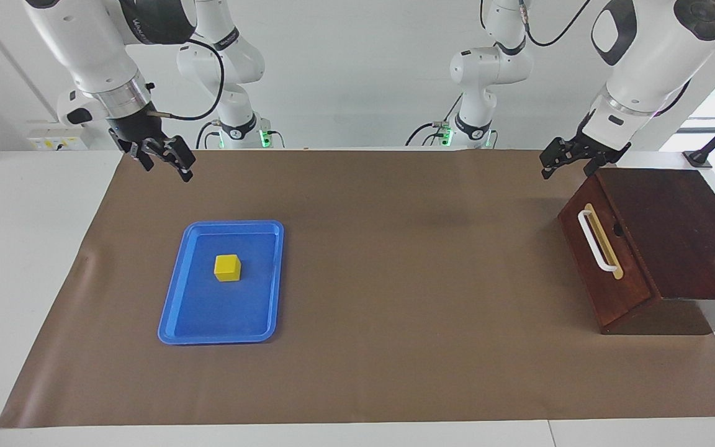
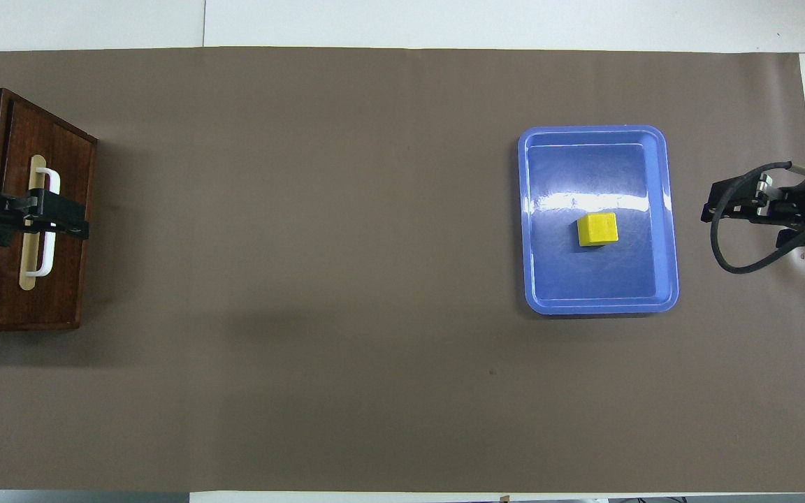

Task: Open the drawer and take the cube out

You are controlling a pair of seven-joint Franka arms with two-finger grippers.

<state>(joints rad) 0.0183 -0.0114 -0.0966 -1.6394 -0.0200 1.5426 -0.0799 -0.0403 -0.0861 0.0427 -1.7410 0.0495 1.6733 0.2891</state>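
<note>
the cube sat in the blue tray toward the right arm's end of the worktop, already out. the drawer stood shut in its box at the left arm's end, so little looked left for you. your left gripper hung above the drawer's front edge, your right gripper over the brown mat; both kept fingers apart, holding nothing. you had no legible labels here.

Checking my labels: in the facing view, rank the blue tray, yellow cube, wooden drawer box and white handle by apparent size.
1. Wooden drawer box, largest
2. Blue tray
3. White handle
4. Yellow cube, smallest; the handle is longer but thinner, so these two are close.
</note>
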